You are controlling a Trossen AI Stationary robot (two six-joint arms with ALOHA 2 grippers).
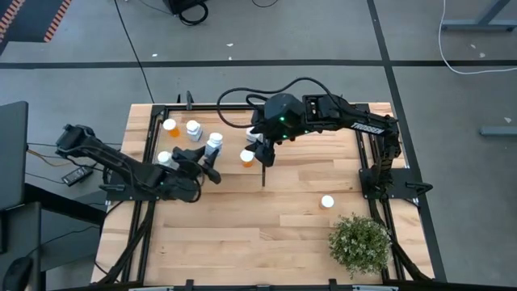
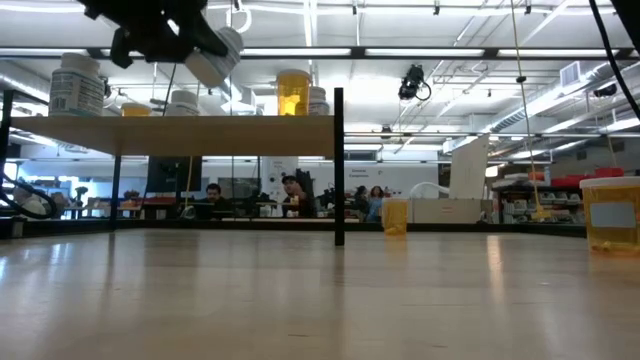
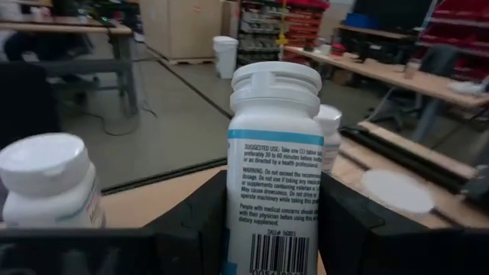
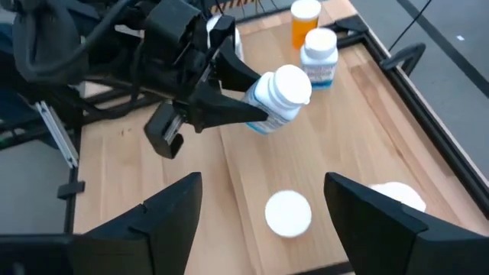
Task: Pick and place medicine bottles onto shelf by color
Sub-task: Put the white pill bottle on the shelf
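**Left arm carrying a white bottle over the shelf, sorting partly done**

While the left gripper [image 4: 252, 107] hangs above the shelf [image 1: 226, 174], its fingers [image 3: 195, 221] are clamped on the body of a white-capped, white-bodied medicine bottle [image 3: 273, 153], one dark finger on each side of the label. In the right wrist view this bottle is tilted and clear of the wood beneath it, so I judge it is in transit and not yet set down.

Taking that held bottle as the landmark: an orange bottle [image 1: 170, 127] and a white bottle [image 1: 193, 129] stand on the shelf beyond it, toward the far edge. Another white cap [image 1: 164, 158] shows close by the left arm. An orange bottle [image 1: 247, 157] stands on the other side of it, just under the right gripper [image 4: 263, 198], whose fingers are spread wide and empty, with a white cap directly below them.

One more white-capped bottle [image 1: 327, 202] sits well apart from the held bottle, out on the bare surface [image 1: 242, 242] near the potted plant [image 1: 359, 242].

As a judgement, the task is past its middle: several bottles already stand on the shelf, one is in hand, and at least the stray one by the plant is left to fetch. Whether the colours are properly grouped cannot be told fully from here.
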